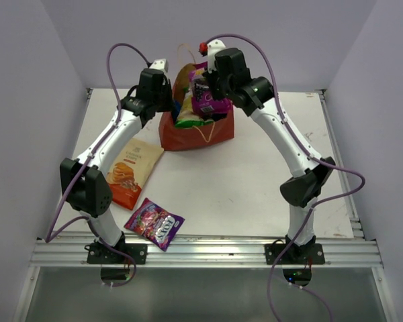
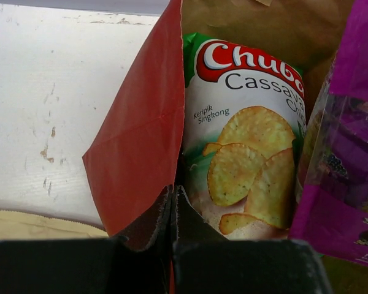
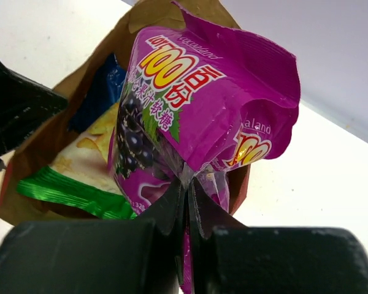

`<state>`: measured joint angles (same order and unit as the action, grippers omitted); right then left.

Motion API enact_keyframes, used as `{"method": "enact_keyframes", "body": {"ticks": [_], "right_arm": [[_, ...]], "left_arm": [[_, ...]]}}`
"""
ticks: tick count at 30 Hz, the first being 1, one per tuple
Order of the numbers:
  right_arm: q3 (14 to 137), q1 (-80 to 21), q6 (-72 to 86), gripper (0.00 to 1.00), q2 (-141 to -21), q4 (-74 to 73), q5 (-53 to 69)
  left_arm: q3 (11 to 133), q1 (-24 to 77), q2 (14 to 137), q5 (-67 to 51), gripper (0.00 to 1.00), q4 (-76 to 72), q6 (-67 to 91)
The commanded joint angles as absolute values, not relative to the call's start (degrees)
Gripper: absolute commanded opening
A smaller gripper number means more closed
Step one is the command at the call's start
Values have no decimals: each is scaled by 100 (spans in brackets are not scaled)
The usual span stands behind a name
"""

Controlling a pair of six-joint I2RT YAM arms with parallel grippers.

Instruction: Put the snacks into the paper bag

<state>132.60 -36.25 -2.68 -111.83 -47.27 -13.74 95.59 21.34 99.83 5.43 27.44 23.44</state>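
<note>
So the left end effector (image 2: pixel 172 214) is pinched tight on the red side wall of the paper bag (image 2: pixel 132 141). I reckon that's purely to keep the mouth propped open and stop the bag tipping while stuff goes in. The right end effector (image 3: pixel 187 199) is clamped on one edge of a purple candy pack (image 3: pixel 202 104) and holds it right at the bag's opening, though I can't tell how far in it sits. Gripping it by an edge makes sense, since the pack can then slide in beside what's already there. The Chuba packet (image 2: pixel 245 153) stands upright inside the bag, with the blue Doritos (image 3: pixel 101 92) tucked in next to it. Two to go, I'd say: the beige-orange chips (image 1: pixel 131 173) and a second purple pack (image 1: pixel 154 223) lie flat on the worktop (image 1: pixel 255 181), over by the left arm.
</note>
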Motion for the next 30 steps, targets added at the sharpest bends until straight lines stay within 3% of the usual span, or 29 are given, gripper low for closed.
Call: {"method": "enact_keyframes", "body": {"ticks": [1,30], "right_arm": [[13537,-3621,-168,0,-11030,-3894,-959],[12823,-3771,536,0,-12243,-3964,-18]], "left_arm": [[9624,2162,9738,519,0,2470,2408],[9756,2162,9879,633,0,2479,2443]]}}
